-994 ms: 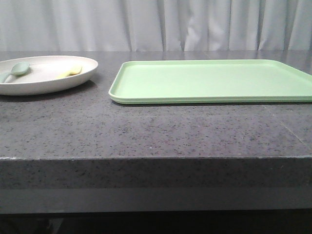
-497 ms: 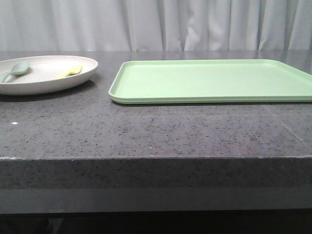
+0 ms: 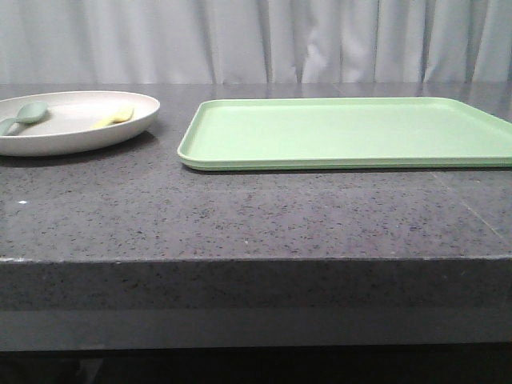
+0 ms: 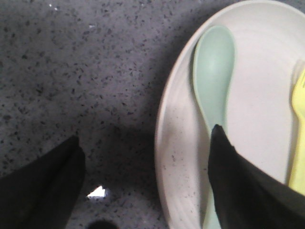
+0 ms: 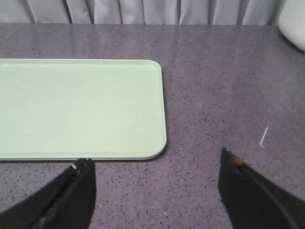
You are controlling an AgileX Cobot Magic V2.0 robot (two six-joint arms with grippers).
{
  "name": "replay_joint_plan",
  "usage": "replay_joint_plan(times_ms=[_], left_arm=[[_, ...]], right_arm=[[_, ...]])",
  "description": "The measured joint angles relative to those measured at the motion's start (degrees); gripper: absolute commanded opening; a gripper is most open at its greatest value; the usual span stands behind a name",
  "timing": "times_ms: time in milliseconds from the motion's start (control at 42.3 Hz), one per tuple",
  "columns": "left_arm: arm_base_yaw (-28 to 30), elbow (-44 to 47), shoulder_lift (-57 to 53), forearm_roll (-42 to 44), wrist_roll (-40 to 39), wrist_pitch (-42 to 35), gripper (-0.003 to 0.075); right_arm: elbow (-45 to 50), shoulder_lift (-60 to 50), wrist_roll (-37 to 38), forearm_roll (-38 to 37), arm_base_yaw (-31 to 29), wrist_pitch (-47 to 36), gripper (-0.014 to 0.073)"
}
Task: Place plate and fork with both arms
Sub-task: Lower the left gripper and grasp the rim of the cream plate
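Front view: the plate (image 3: 68, 122) sits at the counter's left edge, unmoved since a second ago, with the fork (image 3: 114, 117) and a spoon (image 3: 24, 115) lying in it as before. Beside it lies the green tray (image 3: 344, 132), also unshifted. Left gripper (image 4: 143, 164) gapes wide astride the plate's rim, empty. Right gripper (image 5: 155, 183) hangs spread and empty near the tray's corner.

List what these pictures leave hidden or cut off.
- Front view: the plate runs off the frame edge; neither arm shows.
- Left wrist view: the spoon handle is behind a finger; the fork is cropped by the frame edge.
- Right wrist view: the tray is cropped.
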Motion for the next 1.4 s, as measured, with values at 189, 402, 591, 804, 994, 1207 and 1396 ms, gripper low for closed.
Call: replay_joint_plan(times_ms=[189,402,591,804,994,1207,1396], left_arm=[[0.0,-0.17,1.97,-0.28,1.69,-1.04,0.0512],[-0.84,-1.06,2.46,-0.37,6.58,-1.08,0.0456],[-1.93,-4.62,2.68,0.62,7.64,0.18,0.0416],[-1.93,-13.27,7.08,1.4,7.61,6.62,0.0411],[-1.93,-18.94,11.26,4.96,5.45,12.65,0.041],[-2.2,-19.32,12.45,5.97,4.27,13.17,0.0395],[-3.33,-19.41,12.77,6.09,4.15,13.17,0.0282]], right_arm=[[0.0,0.0,0.0,0.0,0.0,0.0,0.0561],[0.0,0.0,0.0,0.0,0.0,0.0,0.0561],[0.0,0.0,0.0,0.0,0.0,0.0,0.0561],[0.0,0.0,0.0,0.0,0.0,0.0,0.0561],[0.0,0.0,0.0,0.0,0.0,0.0,0.0561],[0.0,0.0,0.0,0.0,0.0,0.0,0.0561],[0.0,0.0,0.0,0.0,0.0,0.0,0.0561]])
